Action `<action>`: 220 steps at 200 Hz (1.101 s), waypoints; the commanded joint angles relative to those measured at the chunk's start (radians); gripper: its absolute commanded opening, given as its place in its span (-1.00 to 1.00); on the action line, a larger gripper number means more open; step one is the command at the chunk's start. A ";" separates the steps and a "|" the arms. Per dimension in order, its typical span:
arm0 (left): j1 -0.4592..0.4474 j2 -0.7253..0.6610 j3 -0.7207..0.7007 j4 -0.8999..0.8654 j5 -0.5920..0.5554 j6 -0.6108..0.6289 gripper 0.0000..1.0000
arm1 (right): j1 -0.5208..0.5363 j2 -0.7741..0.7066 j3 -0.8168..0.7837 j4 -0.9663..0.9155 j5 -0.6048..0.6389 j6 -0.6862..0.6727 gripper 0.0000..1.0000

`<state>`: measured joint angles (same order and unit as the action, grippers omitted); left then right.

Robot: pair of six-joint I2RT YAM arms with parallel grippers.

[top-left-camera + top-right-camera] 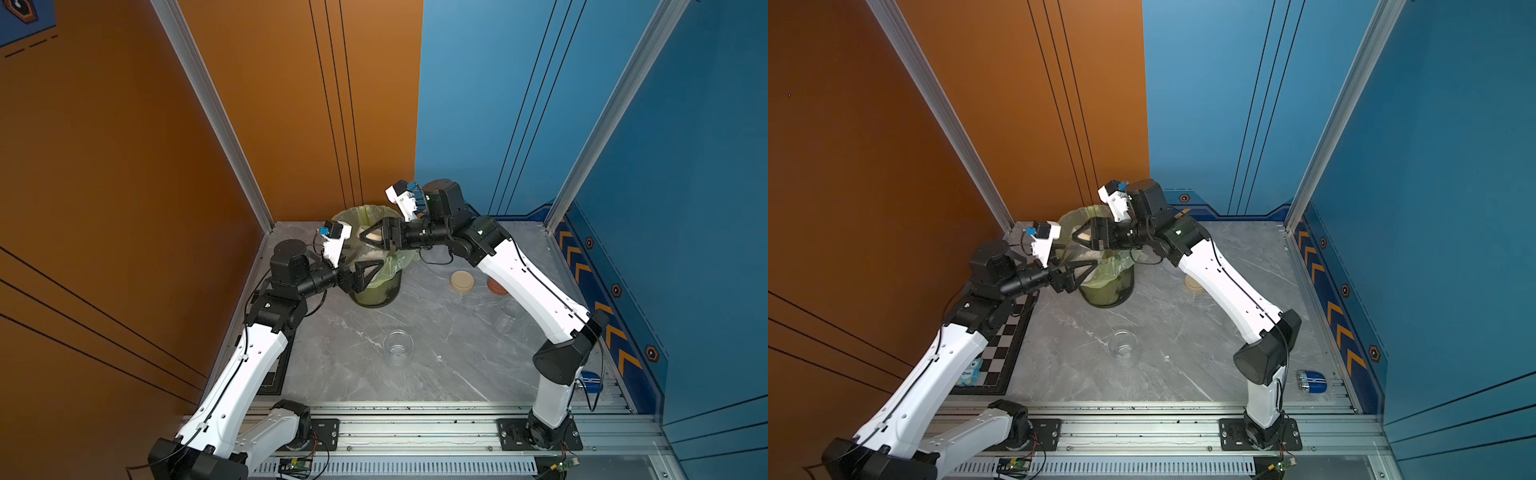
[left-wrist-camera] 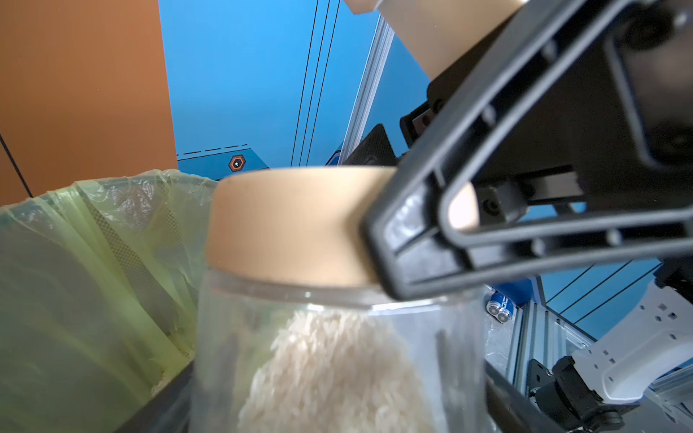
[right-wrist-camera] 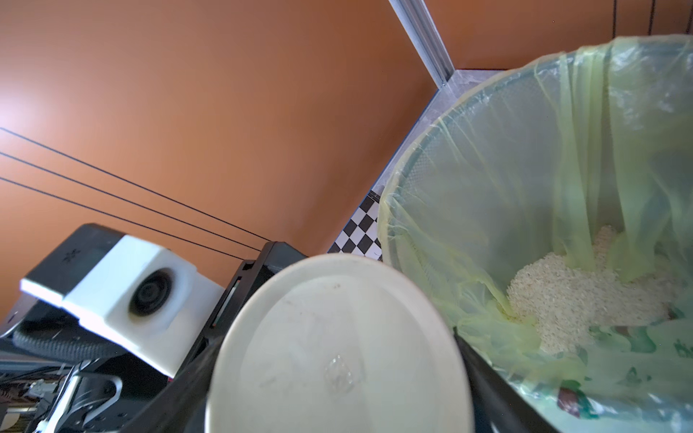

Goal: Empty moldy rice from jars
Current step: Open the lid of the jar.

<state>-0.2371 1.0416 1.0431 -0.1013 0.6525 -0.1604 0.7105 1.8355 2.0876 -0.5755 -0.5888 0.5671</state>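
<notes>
A clear jar (image 2: 337,356) of moldy rice (image 2: 330,375) is held over the bin, its walls between the fingers of my left gripper (image 1: 368,272), which is shut on it. The jar's beige lid (image 2: 292,225) is on. My right gripper (image 1: 370,237) is shut on that lid (image 3: 337,348), with a black finger (image 3: 487,386) pressed to each side. Loose rice (image 3: 581,300) lies in the bin's green bag. Two empty jars (image 1: 398,347) (image 1: 509,316) stand open on the table.
The dark bin (image 1: 374,291) with the green bag stands at the back left. A beige lid (image 1: 462,281) and a reddish-brown lid (image 1: 496,286) lie under the right arm. A checkered mat (image 1: 1005,345) is at the left edge and a blue battery pack (image 1: 1311,381) at the right.
</notes>
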 commanded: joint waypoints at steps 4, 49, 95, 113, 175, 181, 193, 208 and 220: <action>0.003 -0.047 0.018 0.087 0.033 -0.031 -1.00 | -0.048 -0.039 -0.071 0.198 -0.087 -0.018 0.14; 0.006 -0.055 0.012 0.086 0.037 -0.036 -1.00 | -0.057 -0.027 -0.077 0.279 -0.132 0.002 0.14; 0.009 -0.059 0.012 0.078 0.035 -0.035 -1.00 | -0.076 -0.014 -0.068 0.278 -0.117 0.014 0.12; 0.011 -0.061 0.012 0.076 0.033 -0.034 -1.00 | -0.089 -0.018 -0.074 0.278 -0.108 0.017 0.10; 0.017 -0.071 0.018 0.062 0.031 -0.028 -1.00 | -0.155 -0.104 -0.207 0.276 -0.044 -0.003 0.02; 0.018 -0.072 0.018 0.058 0.030 -0.027 -1.00 | -0.162 -0.115 -0.228 0.277 -0.037 -0.006 0.01; 0.019 -0.076 0.018 0.053 0.030 -0.025 -1.00 | -0.177 -0.143 -0.272 0.276 -0.017 -0.015 0.01; 0.021 -0.077 0.020 0.049 0.030 -0.022 -1.00 | -0.198 -0.183 -0.346 0.278 0.018 -0.026 0.01; 0.022 -0.077 0.020 0.046 0.030 -0.021 -1.00 | -0.211 -0.209 -0.388 0.279 0.035 -0.032 0.00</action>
<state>-0.2272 0.9955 1.0431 -0.1020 0.6594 -0.1844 0.5247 1.7111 1.7706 -0.3187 -0.6147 0.5686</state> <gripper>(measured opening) 0.879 0.854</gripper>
